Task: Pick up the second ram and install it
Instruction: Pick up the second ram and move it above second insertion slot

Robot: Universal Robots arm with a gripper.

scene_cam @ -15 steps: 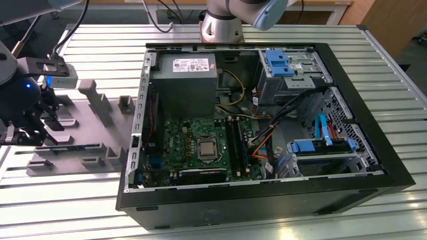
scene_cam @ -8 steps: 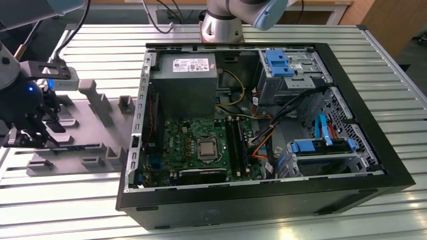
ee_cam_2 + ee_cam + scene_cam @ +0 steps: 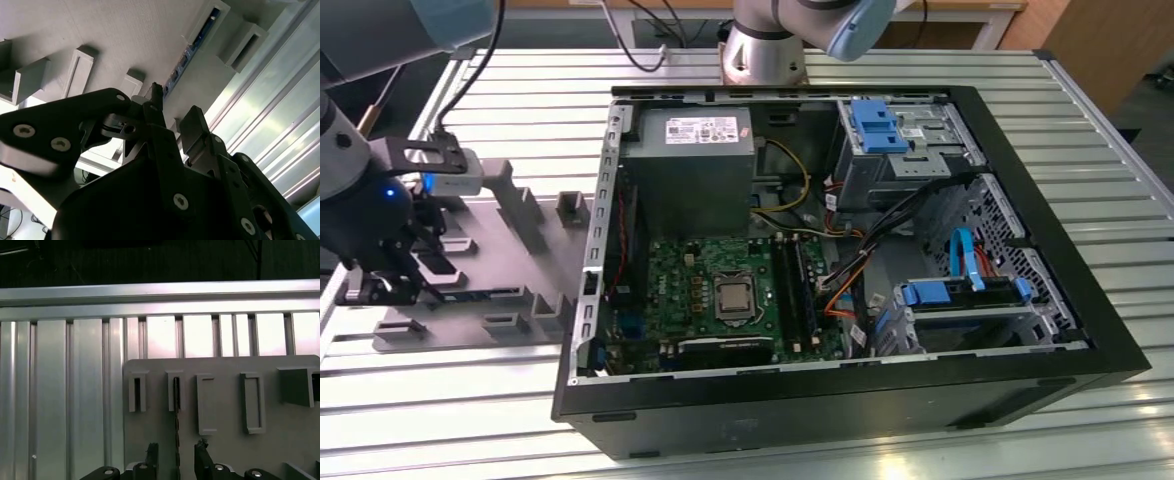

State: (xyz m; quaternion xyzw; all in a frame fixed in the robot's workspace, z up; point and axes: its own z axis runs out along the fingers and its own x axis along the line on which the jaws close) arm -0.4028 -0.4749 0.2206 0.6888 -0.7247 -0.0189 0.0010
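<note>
1. Grey moulded fixture plate [image 3: 507, 265], lying at the slatted aluminium table's [image 3: 854, 70] edge on the exterior view's left; raised slotted holders keep parts upright for grasping.
2. Second ram, a thin blue-green circuit-board stick [image 3: 176, 400], stands on edge in a holder near the plate's edge, not yet lifted.
3. Black two-finger gripper [image 3: 176, 452]: fingers [image 3: 151, 452] spread, straddling the stick without touching.
4. Open black computer case [image 3: 1067, 330], exposing the green motherboard [image 3: 680, 270] for installation.

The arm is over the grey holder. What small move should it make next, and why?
Probably close the jaws. In the first wrist view the open gripper straddles the second ram, which stands on edge in a slot of the grey holder, with a gap on each side: lined up, it seems, but not yet gripped.
</note>
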